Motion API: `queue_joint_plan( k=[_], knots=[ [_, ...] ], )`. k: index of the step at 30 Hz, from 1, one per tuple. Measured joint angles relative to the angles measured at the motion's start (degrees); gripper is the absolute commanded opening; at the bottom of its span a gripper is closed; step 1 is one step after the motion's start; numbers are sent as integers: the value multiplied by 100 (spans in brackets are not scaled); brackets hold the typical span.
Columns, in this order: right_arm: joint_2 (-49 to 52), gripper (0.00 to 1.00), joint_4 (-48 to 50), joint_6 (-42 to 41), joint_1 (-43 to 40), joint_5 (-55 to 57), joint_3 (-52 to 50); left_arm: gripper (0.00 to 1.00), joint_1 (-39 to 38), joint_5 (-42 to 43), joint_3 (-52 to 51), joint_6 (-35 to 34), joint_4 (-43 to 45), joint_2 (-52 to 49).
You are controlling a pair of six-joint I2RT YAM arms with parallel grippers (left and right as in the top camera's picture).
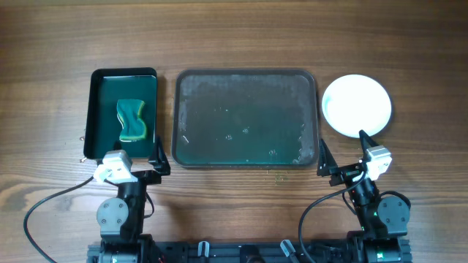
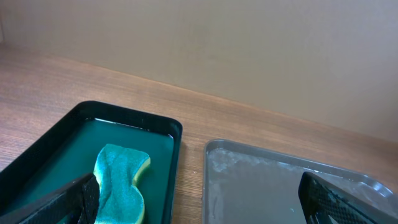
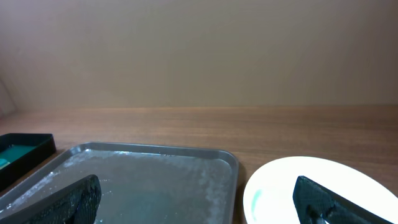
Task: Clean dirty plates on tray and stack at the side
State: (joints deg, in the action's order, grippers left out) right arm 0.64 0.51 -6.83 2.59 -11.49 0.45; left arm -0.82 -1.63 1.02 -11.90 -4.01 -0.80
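Note:
The large grey-green tray (image 1: 245, 117) lies in the middle of the table with no plates on it, only wet streaks; it also shows in the left wrist view (image 2: 280, 186) and the right wrist view (image 3: 143, 180). White plates (image 1: 356, 105) sit to the right of the tray on the wood, seen from above as one round disc. The top plate (image 3: 298, 186) has a faint teal mark near its left rim. My left gripper (image 1: 156, 157) is open and empty at the tray's near left corner. My right gripper (image 1: 342, 153) is open and empty near the tray's near right corner.
A smaller dark green tray (image 1: 102, 95) stands left of the big tray and holds a teal and yellow sponge (image 1: 131, 120), which also shows in the left wrist view (image 2: 121, 180). Bare wooden table lies all around.

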Motion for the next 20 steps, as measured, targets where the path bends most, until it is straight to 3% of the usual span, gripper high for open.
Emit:
queue_joint_plan(
  k=[20],
  knots=[
    [0, 100, 0, -22, 0, 0, 0, 100, 0, 0, -2, 0, -2, 0]
  ],
)
